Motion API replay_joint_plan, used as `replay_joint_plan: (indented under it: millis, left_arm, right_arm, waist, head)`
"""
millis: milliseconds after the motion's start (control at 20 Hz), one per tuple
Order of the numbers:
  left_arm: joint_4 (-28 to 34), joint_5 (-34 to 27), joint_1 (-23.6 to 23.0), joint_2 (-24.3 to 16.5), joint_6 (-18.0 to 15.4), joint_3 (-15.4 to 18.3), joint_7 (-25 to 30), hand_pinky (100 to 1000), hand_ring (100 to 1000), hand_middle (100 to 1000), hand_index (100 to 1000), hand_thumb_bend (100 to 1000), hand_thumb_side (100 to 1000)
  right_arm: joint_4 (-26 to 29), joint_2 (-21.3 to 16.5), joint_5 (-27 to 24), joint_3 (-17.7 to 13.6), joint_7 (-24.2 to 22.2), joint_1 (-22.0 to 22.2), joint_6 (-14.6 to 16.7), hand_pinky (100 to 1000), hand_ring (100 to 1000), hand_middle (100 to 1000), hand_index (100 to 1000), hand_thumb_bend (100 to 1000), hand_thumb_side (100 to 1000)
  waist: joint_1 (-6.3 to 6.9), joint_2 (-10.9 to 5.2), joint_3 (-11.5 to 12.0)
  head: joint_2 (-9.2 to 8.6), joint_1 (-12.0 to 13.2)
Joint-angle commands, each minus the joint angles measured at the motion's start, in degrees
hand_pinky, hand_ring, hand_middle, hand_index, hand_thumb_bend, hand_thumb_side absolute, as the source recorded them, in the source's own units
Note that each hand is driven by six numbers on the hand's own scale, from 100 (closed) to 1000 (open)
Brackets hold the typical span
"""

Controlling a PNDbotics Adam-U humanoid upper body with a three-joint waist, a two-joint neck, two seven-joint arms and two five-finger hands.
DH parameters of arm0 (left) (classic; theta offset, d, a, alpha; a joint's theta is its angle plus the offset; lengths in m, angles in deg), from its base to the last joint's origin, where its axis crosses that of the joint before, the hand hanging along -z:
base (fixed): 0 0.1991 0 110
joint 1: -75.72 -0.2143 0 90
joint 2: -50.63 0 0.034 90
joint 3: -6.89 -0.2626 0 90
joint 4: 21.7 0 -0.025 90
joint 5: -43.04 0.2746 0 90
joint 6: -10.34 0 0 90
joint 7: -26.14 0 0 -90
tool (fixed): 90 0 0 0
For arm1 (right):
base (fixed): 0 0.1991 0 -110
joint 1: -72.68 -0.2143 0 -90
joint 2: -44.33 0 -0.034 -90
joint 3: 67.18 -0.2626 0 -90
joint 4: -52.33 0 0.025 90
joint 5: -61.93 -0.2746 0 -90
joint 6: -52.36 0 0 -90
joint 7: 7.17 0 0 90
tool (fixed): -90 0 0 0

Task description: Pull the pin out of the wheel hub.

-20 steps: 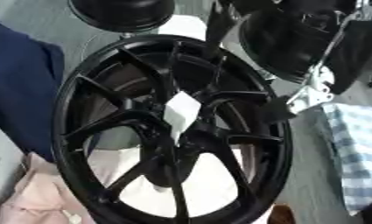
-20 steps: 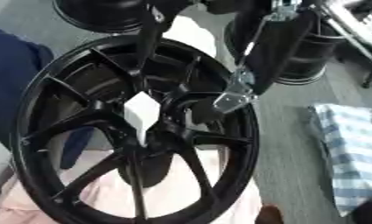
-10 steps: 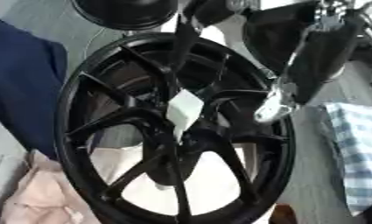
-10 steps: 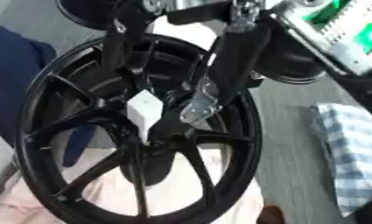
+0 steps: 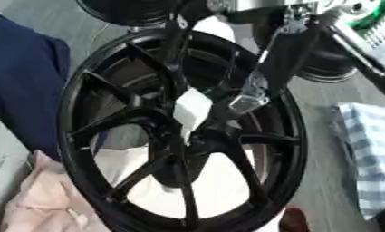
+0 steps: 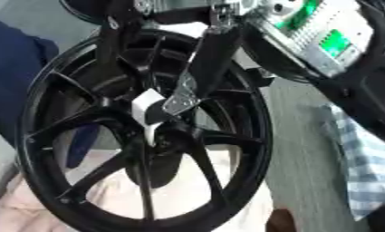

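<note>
In the left eye view the black wheel hub [image 5: 179,131] lay flat with the white pin [image 5: 190,110] at its centre, the right hand [image 5: 227,97] reaching down from above, fingers spread either side of it, while in the right eye view a checked cloth [image 6: 366,158] lay right of the hub.

a workshop or garage-like test area is suggested: a black spoked alloy wheel [image 5: 179,131] is laid on a grey floor [image 5: 330,181], with a second black wheel or tyre [image 5: 124,9] seen at the top edge. loose cloths are strewn around it, a pink cloth [image 5: 45,204], a dark blue fabric [image 5: 21,86] and a blue checked cloth [image 5: 369,154]. an exposed green circuit board [image 6: 330,43] is seen on the robot's arm
</note>
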Motion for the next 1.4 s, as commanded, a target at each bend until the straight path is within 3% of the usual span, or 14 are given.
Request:
replay_joint_plan:
  millis: [50, 750, 1400]
  left_arm:
    - [1.2, 0.1, 1.2, -0.3, 0.0, -0.1, 0.3, 616, 601, 526, 711, 100, 931]
    - [1.4, -0.2, 2.0, -0.2, 0.0, -0.3, 0.4, 614, 601, 526, 711, 100, 931]
    - [1.7, -0.1, 2.5, -0.1, 0.1, -0.5, 0.5, 612, 602, 527, 710, 100, 930]
  right_arm:
    - [-2.0, -0.3, 1.8, -0.4, 1.2, -0.1, 0.9, 814, 781, 693, 789, 522, 270]
    - [-5.4, -0.5, 1.7, 0.1, 0.5, 3.2, 3.5, 807, 782, 697, 795, 529, 281]
    - [-7.7, -0.4, 3.1, 0.2, 1.1, 4.9, 4.2, 802, 773, 683, 785, 515, 232]
  waist:
    - [0.4, -0.62, 0.2]
    - [-0.01, 0.14, 1.1]
    - [-0.22, 0.55, 1.6]
  head:
    - [0.28, -0.3]
    - [1.11, -0.1]
    - [1.32, -0.5]
